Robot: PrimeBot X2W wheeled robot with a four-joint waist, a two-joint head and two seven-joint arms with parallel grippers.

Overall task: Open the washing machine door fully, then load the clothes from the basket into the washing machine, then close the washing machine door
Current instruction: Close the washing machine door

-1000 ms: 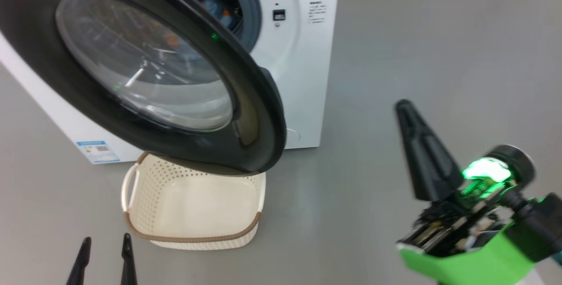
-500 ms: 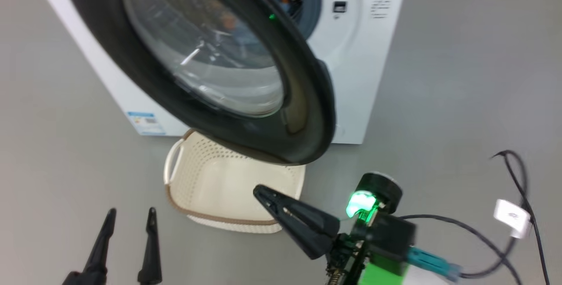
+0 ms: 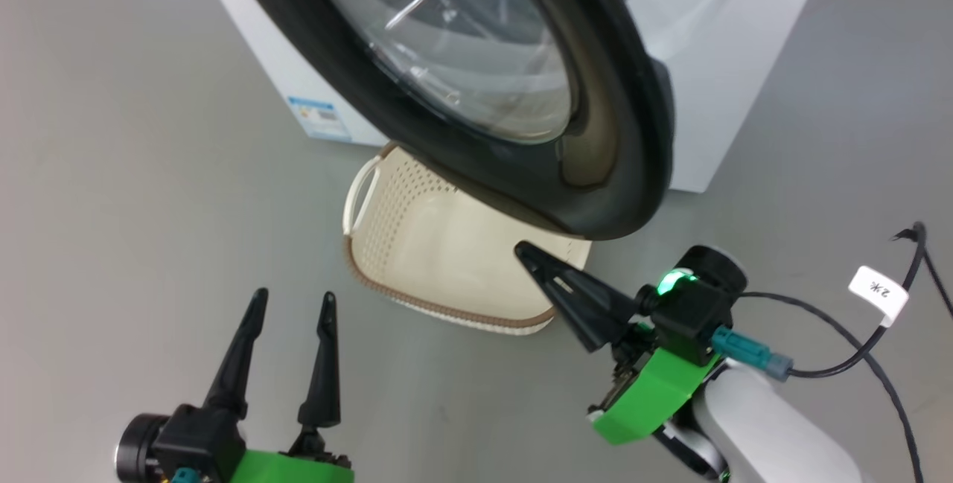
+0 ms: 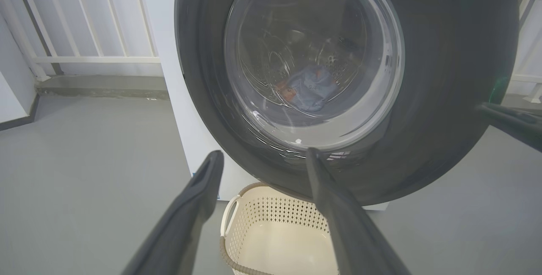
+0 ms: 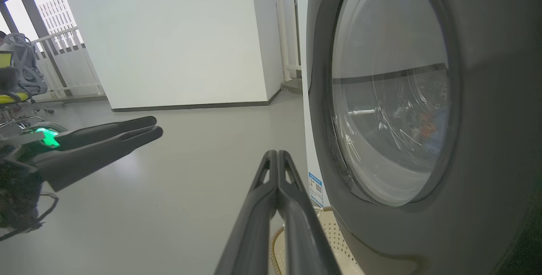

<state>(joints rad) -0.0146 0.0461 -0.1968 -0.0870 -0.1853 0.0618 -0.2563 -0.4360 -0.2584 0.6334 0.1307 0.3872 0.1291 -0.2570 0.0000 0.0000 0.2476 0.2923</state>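
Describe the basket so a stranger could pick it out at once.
Find the big white washing machine on the grey floor, its round black door standing open. Beneath that door sits the basket: cream, perforated, brown-rimmed, with a white handle, unlike the smooth white machine.

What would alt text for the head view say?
A washing machine door, black-framed with a glass centre, hangs open above an empty cream basket on a grey floor. The shut right gripper points toward it; the open left gripper sits lower left.

Door (image 3: pixel 610 133) overhangs basket (image 3: pixel 447 245); floor (image 3: pixel 149 170) left open.
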